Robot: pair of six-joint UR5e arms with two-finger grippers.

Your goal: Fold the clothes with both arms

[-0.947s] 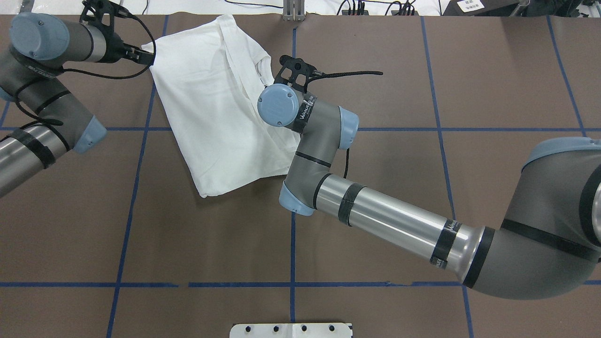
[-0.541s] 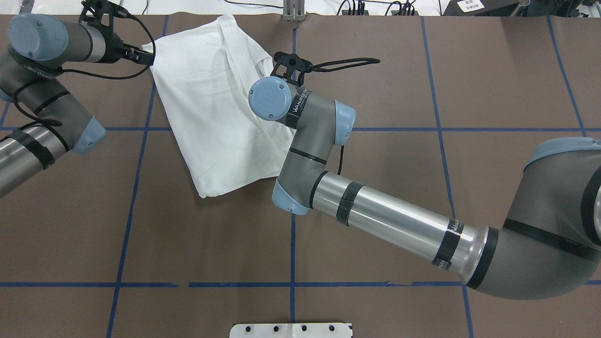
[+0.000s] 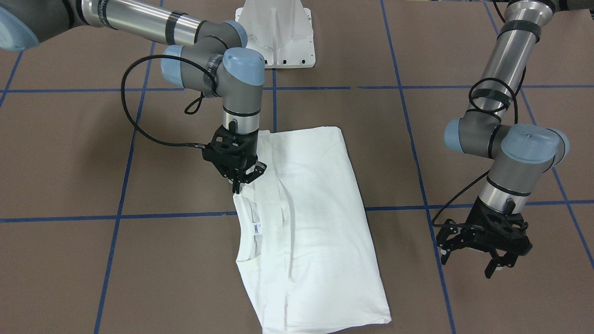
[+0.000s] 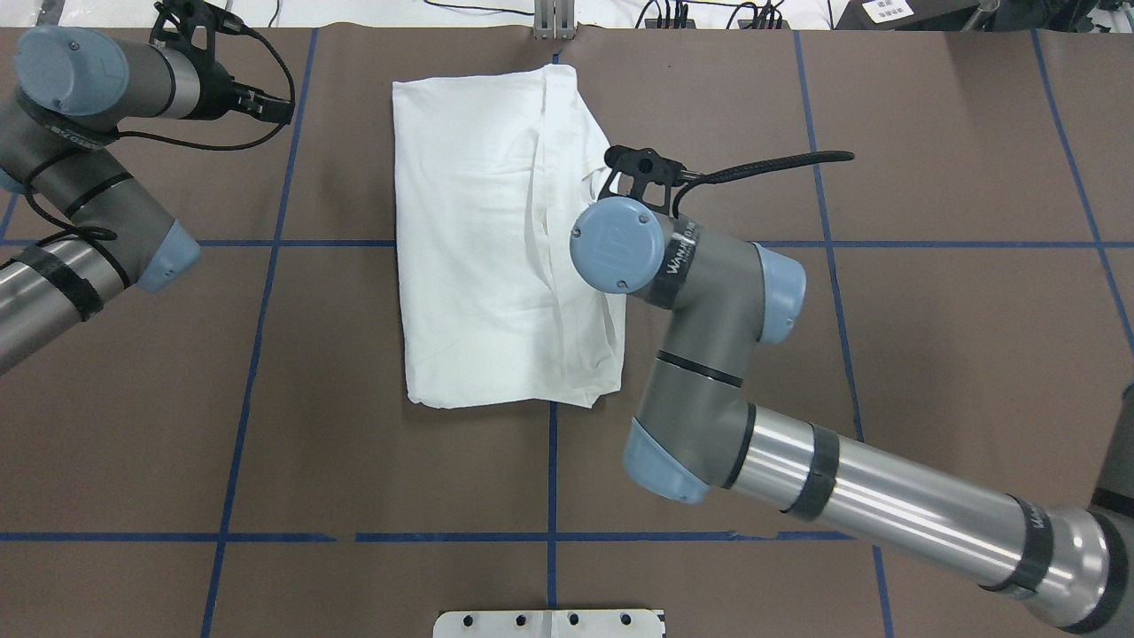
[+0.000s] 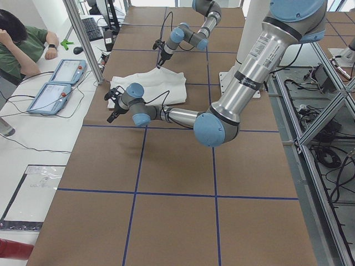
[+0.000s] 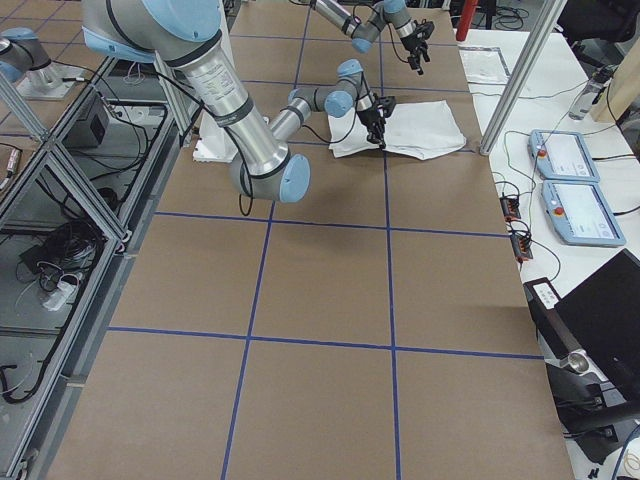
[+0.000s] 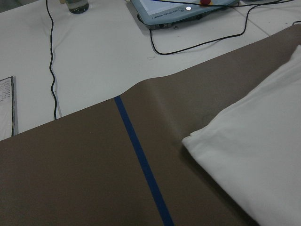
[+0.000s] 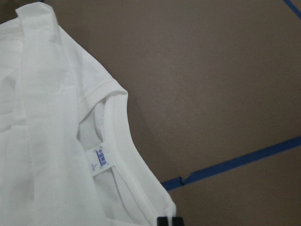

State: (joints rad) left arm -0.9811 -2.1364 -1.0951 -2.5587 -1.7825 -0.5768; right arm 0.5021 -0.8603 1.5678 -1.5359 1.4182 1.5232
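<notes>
Shirt (image 4: pixel 487 266) now sits shifted right and squared on the counter's (image 4: pixel 354 461) far middle. We note right gripper (image 3: pixel 236 187) jaws pinching its collar edge; left gripper (image 3: pixel 468 260) jaws spread, apart from it.

My right arm (image 4: pixel 709 372) has swung out toward my right side. My right gripper (image 3: pixel 236 186), pinched on the collar (image 8: pixel 123 155), has dragged the shirt (image 4: pixel 478 266) along with it. The shirt lay slanted toward the far left of the table (image 4: pixel 930 133). Now it sits nearer the middle, its edges squared with the blue tape lines (image 4: pixel 553 478). Its far corner, which touched my left gripper (image 3: pixel 466 263), now lies well apart from those spread fingers.
</notes>
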